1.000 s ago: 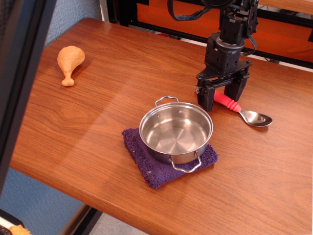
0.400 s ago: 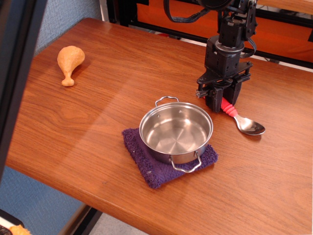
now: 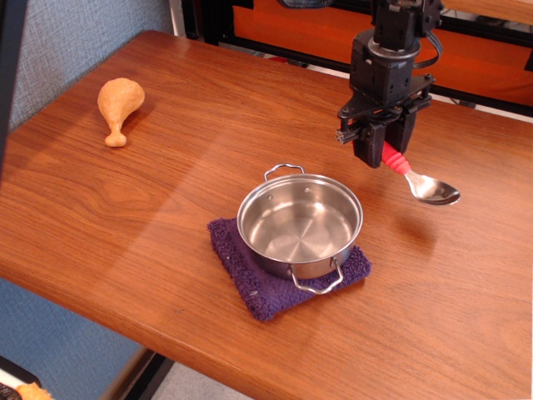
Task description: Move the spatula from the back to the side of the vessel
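We cannot see the upper end of the spatula's (image 3: 414, 173) red ribbed handle, since it is hidden between the black fingers (image 3: 363, 148) of the gripper (image 3: 383, 148), and the arm above is cut off by the top edge. The fingers are clamped on that handle. Compared with a second ago, when they stood apart around the handle and the spatula lay flat on the surface (image 3: 166, 192), the spatula now hangs clear of it, tilted, shiny bowl lowest, with what looks like its faint shadow on the wood below. It sits behind and to the right of the vessel (image 3: 300, 221), which rests on a purple cloth (image 3: 250, 271). A toy drumstick (image 3: 117, 106) lies well apart at far left.
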`<state>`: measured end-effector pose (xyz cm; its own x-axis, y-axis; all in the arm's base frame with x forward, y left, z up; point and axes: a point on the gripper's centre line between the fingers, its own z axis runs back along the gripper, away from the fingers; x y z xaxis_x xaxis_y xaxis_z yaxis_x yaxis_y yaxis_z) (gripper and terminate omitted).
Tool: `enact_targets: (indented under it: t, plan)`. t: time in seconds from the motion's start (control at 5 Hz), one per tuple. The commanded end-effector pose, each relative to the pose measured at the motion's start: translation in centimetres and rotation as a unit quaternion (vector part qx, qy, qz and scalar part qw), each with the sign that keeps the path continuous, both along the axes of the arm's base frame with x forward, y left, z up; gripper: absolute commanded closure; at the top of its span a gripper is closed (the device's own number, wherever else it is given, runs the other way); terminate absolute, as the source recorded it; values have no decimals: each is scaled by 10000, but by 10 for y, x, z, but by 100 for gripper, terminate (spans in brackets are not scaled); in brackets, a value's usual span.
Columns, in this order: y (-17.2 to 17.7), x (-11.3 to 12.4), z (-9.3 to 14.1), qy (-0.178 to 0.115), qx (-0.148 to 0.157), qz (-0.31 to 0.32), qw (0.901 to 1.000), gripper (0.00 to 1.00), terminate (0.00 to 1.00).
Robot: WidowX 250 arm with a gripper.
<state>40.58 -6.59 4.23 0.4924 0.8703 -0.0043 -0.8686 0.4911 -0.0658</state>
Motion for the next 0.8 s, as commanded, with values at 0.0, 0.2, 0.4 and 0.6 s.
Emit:
enact_targets:
  t: [0.0,0.2,0.4,0.6]
  plan:
    - [54,-4,78,-326,-395,351,9981,100,0]
    - [77,-17,80,508,-485,-289,9971,100,0]
    - [104,-45,83,930,-600,-431,9929,100,0]
    - [139,-84,76,1286,-738,-463,9879,100,0]
